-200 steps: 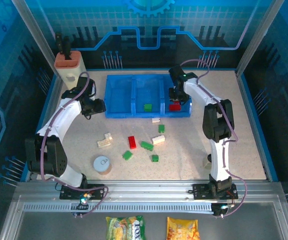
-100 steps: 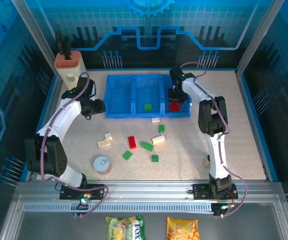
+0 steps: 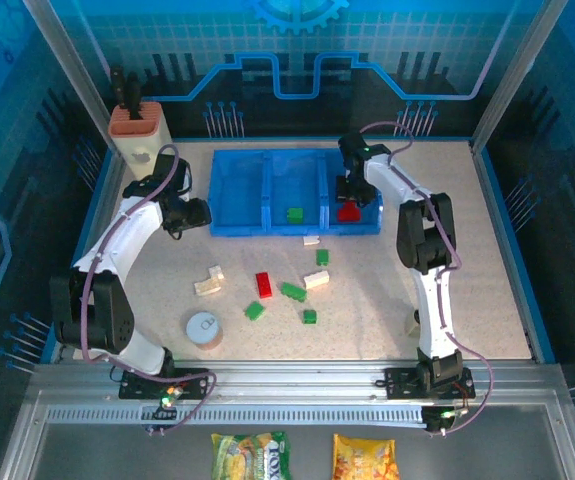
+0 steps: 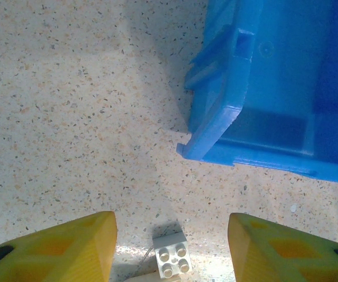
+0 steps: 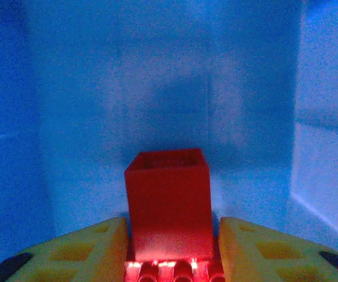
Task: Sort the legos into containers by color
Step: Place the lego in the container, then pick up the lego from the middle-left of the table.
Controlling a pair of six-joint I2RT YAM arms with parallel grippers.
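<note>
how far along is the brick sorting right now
Done: one green brick sits in the middle compartment of the tray. In hand: the right hand has a red brick between its fingers, low in the right compartment. Left: the loose bricks on the table, red, green and cream.

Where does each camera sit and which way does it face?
Top external: high behind the left arm and right arm, looking down on the table.
Left wrist: faces down at the blue tray's corner and a cream brick on the table.
Right wrist: faces into a tray compartment, red brick between its jaws.
Shared: top external and right wrist both show the red brick.
</note>
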